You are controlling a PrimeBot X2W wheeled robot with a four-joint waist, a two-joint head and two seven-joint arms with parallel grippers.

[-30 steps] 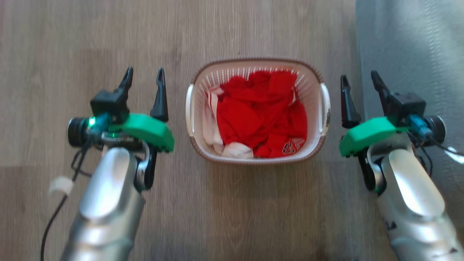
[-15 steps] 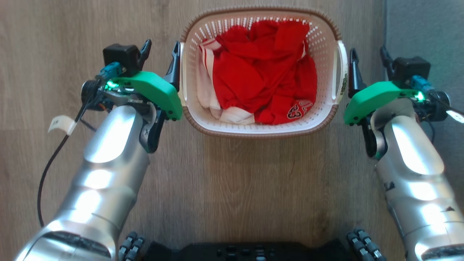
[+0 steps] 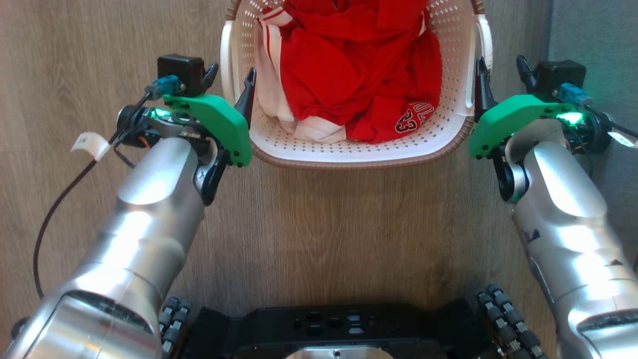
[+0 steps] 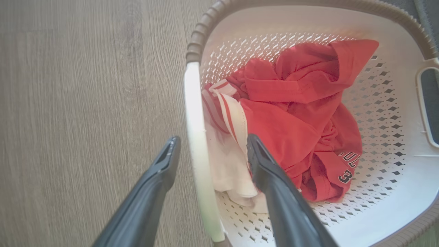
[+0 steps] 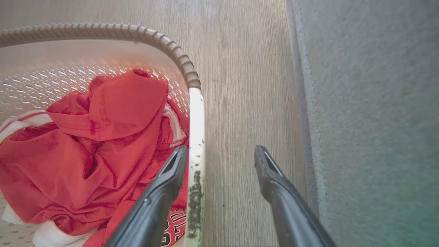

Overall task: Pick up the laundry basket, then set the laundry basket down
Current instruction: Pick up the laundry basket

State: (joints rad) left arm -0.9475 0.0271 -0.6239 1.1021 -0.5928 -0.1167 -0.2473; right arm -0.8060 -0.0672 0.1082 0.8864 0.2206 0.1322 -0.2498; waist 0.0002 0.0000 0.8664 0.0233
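**Item:** laundry basket, white perforated plastic with a brown woven-look rim. It is being kept on the wooden floor directly ahead, with a grey rug lying just beside it.

**Contents:** red and white clothing, being held loosely inside.

**Left gripper**: fingers are spread apart and nothing is being clasped. The left handle is being straddled, one finger outside and one inside.

**Right gripper**: fingers are likewise parted and empty, with the right handle being bracketed.

**Handling, as judged:** the load is being rated light and the shell stiff. The thin, smooth handles are being rated prone to slipping. Both handles are being recommended as grip points, closed on together so that tilting is being avoided.
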